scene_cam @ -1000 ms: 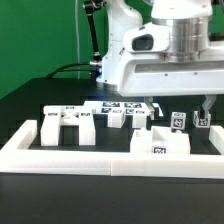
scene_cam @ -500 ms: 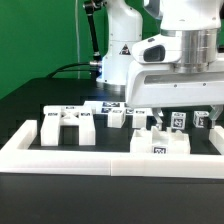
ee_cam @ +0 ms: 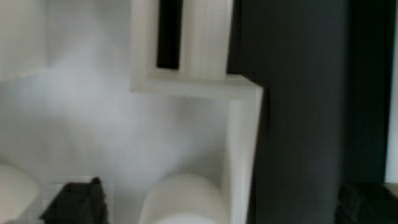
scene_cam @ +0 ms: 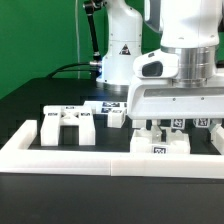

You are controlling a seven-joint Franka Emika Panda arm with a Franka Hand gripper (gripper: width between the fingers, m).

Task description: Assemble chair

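Ext. view, near to far. The border wall (scene_cam: 60, 152) is running along the counter's (scene_cam: 25, 105) near edge. The chair is lying in loose white parts w/ b&w tags, all inside that wall.

Just behind the wall, twd the near edge's right end in the ext. view, a low block (scene_cam: 158, 145) is sitting w/ one tag facing the camera. Twd the near edge's left end, a bracket piece (scene_cam: 67, 125) is standing on two legs w/ a gap between them.

The pincer (scene_cam: 182, 128) is hanging low over the block's right side, jaws standing wide apart and pointing down. Two small tagged posts (scene_cam: 178, 124) are standing upright behind the jaws. Can't tell if either finger is touching the block; no part is looking clamped.

Farther back, twd the counter's far edge, a flat slab (scene_cam: 85, 107) is lying w/ several tags on top. The glossy arm (scene_cam: 180, 40) is rising above it all, filling the upper right of the ext. view.

Wrist view is v. blurry. A white part w/ a dark slot (ee_cam: 196, 120) is lying right under the camera, black counter beside it; can't tell which piece it is. Two dark fingertips are showing at the frame's border.
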